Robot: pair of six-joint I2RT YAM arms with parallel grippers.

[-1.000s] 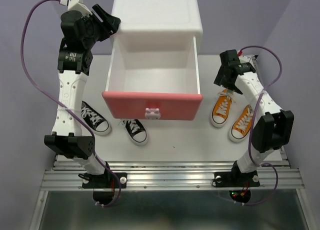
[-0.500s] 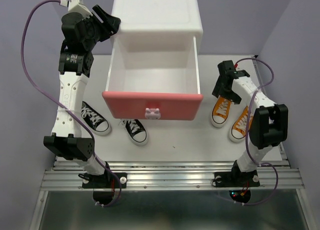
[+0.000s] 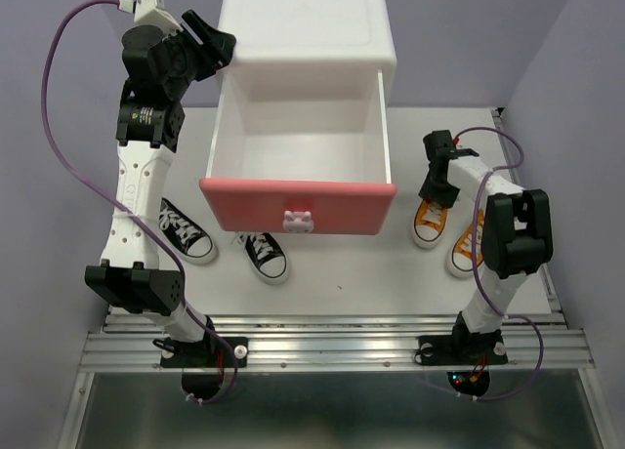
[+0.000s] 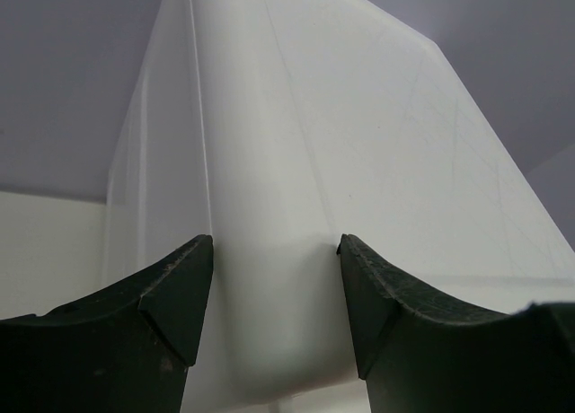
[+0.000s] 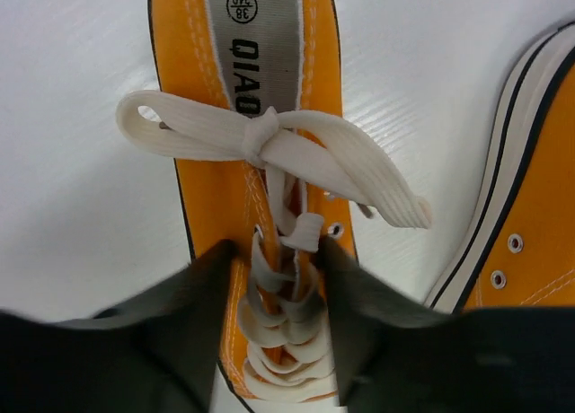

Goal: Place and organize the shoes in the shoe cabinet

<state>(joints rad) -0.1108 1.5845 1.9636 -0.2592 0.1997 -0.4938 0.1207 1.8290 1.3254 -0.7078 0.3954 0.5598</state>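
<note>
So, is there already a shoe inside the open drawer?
No, the open drawer shows only its bare white floor; all four shoes stand on the table.

white table [image 3: 342, 273], lilac walls [image 3: 59, 10]

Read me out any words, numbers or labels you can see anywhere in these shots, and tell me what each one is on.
"QIAO", cut off below by the laces: on the grey insole strip of the orange shoe under the right claw.
"38" over "240", in a small circle: on the same strip, near the heel.
Nothing readable on the cabinet, black shoes or arms.
</note>
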